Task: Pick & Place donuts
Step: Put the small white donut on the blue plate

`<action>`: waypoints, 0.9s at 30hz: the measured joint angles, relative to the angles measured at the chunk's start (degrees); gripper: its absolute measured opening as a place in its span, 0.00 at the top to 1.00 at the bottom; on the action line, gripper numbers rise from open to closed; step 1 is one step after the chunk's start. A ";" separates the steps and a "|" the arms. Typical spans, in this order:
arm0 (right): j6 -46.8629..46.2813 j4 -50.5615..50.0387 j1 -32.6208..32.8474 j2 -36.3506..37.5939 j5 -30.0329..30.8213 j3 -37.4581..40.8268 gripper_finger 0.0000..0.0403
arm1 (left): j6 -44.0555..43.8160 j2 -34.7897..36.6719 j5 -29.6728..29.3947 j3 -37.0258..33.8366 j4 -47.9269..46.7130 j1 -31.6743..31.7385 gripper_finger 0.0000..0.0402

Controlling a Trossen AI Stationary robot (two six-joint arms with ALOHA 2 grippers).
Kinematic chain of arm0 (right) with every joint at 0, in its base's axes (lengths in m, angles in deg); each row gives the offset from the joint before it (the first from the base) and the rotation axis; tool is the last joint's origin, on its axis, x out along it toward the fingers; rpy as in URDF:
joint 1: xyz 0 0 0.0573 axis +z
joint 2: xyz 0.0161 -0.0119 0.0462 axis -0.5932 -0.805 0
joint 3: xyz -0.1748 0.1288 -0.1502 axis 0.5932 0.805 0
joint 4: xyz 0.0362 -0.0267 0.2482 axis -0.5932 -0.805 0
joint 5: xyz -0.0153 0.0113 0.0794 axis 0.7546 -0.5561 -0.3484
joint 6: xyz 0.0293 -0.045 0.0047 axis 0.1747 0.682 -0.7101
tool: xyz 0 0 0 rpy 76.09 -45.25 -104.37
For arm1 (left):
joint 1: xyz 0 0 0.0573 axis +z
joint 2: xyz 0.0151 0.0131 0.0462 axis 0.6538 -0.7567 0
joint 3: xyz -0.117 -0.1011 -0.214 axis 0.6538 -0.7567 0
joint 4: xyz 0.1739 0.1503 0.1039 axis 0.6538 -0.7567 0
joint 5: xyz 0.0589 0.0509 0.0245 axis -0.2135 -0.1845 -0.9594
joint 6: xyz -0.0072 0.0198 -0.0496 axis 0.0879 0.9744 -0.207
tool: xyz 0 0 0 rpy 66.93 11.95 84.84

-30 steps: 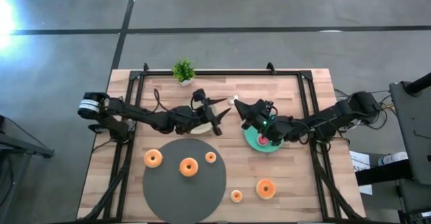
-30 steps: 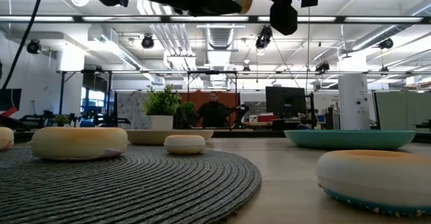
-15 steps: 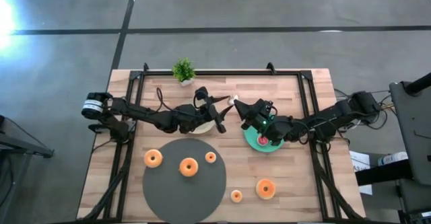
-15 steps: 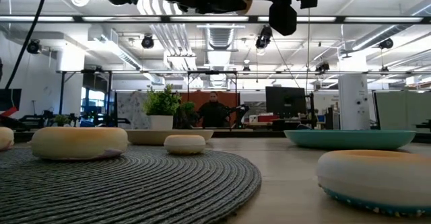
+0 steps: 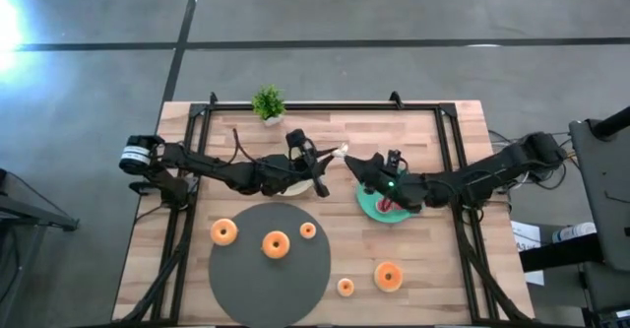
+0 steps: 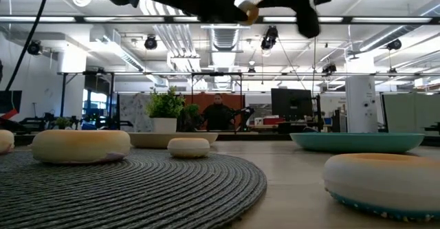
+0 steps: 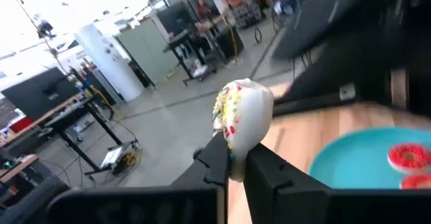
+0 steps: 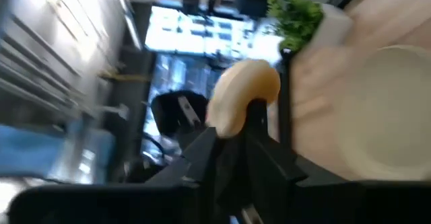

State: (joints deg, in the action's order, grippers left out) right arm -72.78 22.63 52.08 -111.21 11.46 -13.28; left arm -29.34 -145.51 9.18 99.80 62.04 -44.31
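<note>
— Where's your donut (image 7: 242, 120)?
— High over the table's middle, near its far edge; your left gripper (image 5: 338, 154) clenches it.
— And your right gripper (image 5: 351, 162)?
— Just beside it; its jaws are slightly open; can't tell if they're moving.

no readable text, labels or signs
</note>
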 joint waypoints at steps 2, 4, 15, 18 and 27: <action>0.16 -8.40 1.00 4.18 0.02 0.00 0.74 | -0.49 0.00 0.04 -0.23 -1.84 0.00 0.99; 2.39 -16.09 2.09 8.33 0.12 0.00 0.69 | -0.82 0.00 0.45 -0.27 -3.04 0.06 0.99; 18.02 -47.53 3.60 17.90 1.94 -11.58 0.65 | 3.26 -11.15 8.67 3.30 -3.58 1.01 0.99; 19.60 -55.56 3.60 17.52 1.97 -17.36 0.66 | 3.52 -14.69 8.81 6.07 -4.04 1.10 0.99; 20.19 -70.29 3.59 16.95 1.98 -26.89 0.66 | 3.23 -22.69 9.96 16.03 -4.04 1.77 0.99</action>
State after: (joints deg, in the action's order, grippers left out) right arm -52.59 -47.66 55.67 -94.25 13.44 -40.17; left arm -26.11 -168.19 19.14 115.83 57.99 -42.54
